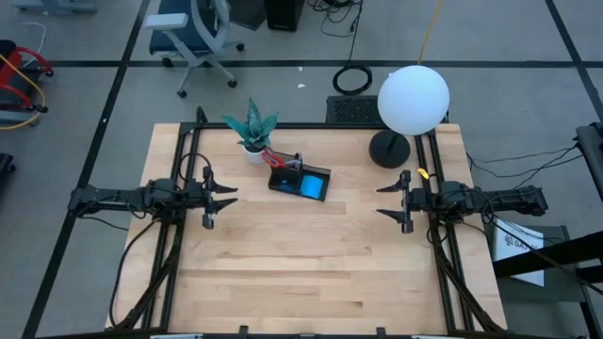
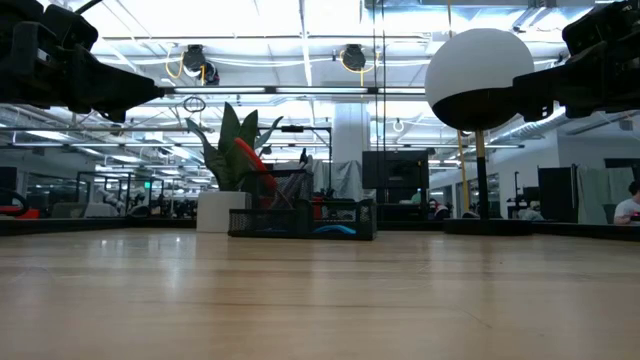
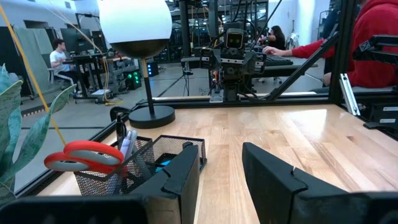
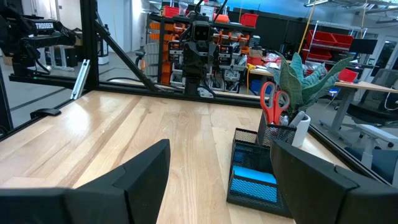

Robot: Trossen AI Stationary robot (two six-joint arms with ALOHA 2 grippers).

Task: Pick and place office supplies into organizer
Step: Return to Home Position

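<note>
The black organizer (image 1: 321,171) sat near the back of the table (image 1: 311,273), just beside the plant (image 1: 251,127). From above, the blue notepad (image 1: 309,185) lay flat in its low front part. The left wrist view showed more clearly the red scissors (image 3: 87,155) standing handles up in the tall part. The left gripper (image 1: 234,196) and right gripper (image 1: 381,201) hung at the 2 sides, pointing inward, jaws open and empty.

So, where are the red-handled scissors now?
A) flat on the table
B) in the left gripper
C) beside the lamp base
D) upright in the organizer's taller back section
D: the scissors stand handles up in the mesh back section of the organizer.
</note>
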